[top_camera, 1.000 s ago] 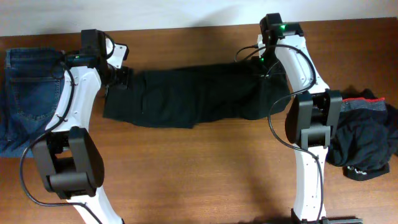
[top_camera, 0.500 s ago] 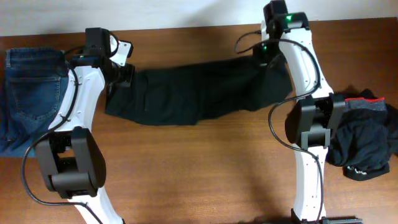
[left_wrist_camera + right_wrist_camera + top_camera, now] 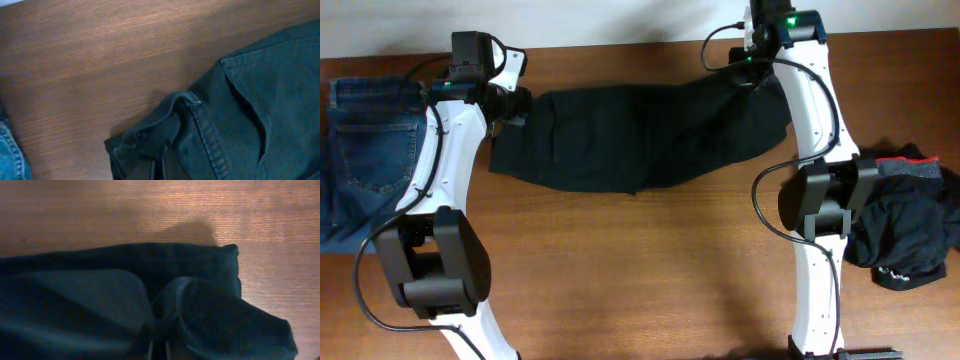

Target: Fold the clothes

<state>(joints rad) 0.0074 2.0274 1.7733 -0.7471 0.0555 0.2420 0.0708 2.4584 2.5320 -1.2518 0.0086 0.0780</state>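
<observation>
**Both ends nipped, black trousers drawn long across the far table**

Found the black trousers (image 3: 640, 140) held lengthwise between the grippers, far edge lifted off the table (image 3: 620, 280), running from about 10 o'clock to 1 o'clock in the overhead view. Mostly spread out, with the near edge bellying toward 6 o'clock.

Caught the left gripper (image 3: 513, 104) pressed together at the 10 o'clock end. Closed fingertips at the bottom of its wrist view, and the stitched band (image 3: 200, 125) gathered toward the bottom of the frame there, so judged pinched on the trousers. Same story at 1 o'clock: right gripper (image 3: 750, 78) closed, with a pucker (image 3: 165, 305) of cloth bunched under its camera. Judged a grip on the trousers as well.

Looked soft and limp, with a denim-like weave going by the stitching. Probably middling in weight, not fragile and not slippery. Would not hold a crease unaided, and would sag and drag wherever unsupported. Better taken at corners and seams, such as the band or the leg ends, than mid-panel, where a single layer might lift alone.

Spotted blue jeans (image 3: 365, 150) at 9 o'clock, near the left arm and apart from the trousers. Close enough to get brushed on a wide swing.

At 3 to 4 o'clock sat a dark heap (image 3: 910, 225) with a grey band edged in red, tucked partly behind the right arm's elbow. More clothes to fold, by the look, and a likely snag for that elbow.
</observation>
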